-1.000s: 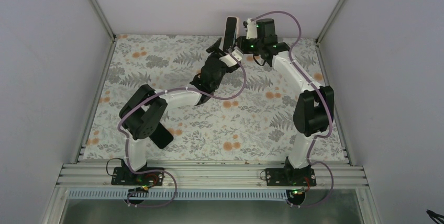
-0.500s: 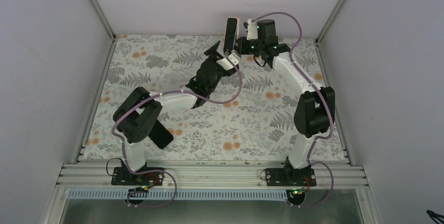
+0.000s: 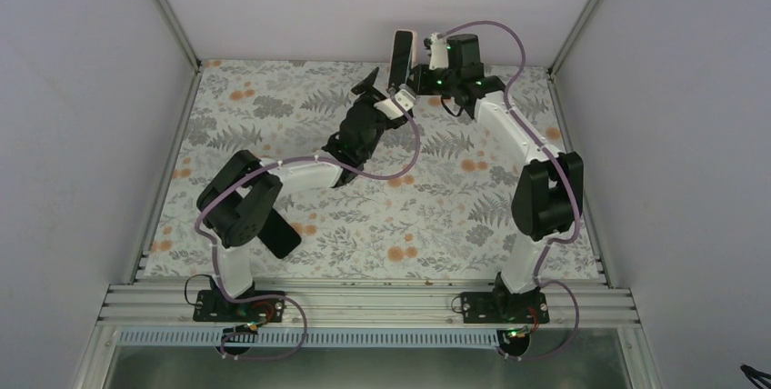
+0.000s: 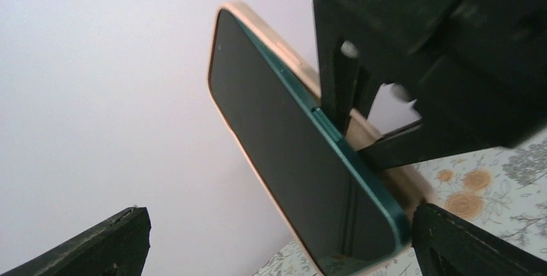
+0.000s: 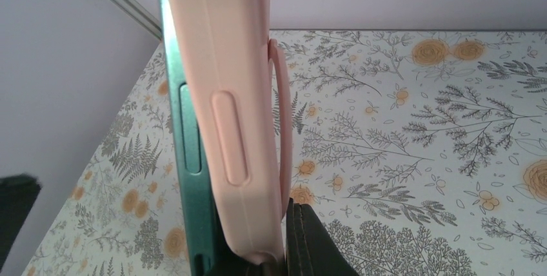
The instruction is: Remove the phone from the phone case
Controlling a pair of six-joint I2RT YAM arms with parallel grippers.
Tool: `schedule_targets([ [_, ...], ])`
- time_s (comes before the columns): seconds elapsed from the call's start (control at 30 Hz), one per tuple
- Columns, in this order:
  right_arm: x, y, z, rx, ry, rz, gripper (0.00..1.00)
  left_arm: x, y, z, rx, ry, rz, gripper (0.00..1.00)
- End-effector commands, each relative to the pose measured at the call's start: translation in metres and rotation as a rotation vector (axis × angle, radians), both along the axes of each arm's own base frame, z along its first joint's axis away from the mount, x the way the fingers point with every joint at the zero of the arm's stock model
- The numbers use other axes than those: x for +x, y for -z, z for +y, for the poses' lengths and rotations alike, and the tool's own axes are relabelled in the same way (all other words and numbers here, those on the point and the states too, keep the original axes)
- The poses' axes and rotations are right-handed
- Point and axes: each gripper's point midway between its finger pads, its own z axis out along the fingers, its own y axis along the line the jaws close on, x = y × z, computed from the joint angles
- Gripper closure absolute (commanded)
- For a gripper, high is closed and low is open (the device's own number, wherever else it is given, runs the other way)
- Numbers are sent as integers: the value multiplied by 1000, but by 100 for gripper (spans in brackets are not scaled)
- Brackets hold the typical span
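The phone (image 3: 401,55), dark screen with a teal rim, sits in a pink case and is held upright above the table's back edge. My right gripper (image 3: 415,80) is shut on the case's lower end. In the right wrist view the pink case (image 5: 226,115) and the phone's teal edge (image 5: 188,160) rise from my right gripper (image 5: 258,260). My left gripper (image 3: 380,94) is open just left of the phone's lower end. In the left wrist view its fingers (image 4: 97,247) stand wide on both sides of the phone (image 4: 290,160), and the right one is close to its lower corner.
The floral table cover (image 3: 436,216) spreads under both arms. White walls close in the back and both sides. A black flat object (image 3: 282,236) lies by the left arm's elbow. A metal rail (image 3: 364,303) runs along the near edge.
My left gripper has hardly moved, and the left elbow has shifted slightly left. The right gripper and phone have stayed in place.
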Motion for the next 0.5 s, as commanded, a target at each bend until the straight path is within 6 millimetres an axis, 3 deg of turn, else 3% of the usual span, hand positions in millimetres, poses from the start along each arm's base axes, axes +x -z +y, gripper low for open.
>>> schedule_targets([
  [0.0,-9,-51,4,52,-22,-130,97,15,-7,11,-19,-80,-36,1],
  [0.27,-17,-52,9,75,-44,-119,97,29,-13,30,12,-232,-129,9],
  [0.47,-24,-37,20,68,-74,-93,97,27,-34,34,-42,-249,-191,13],
])
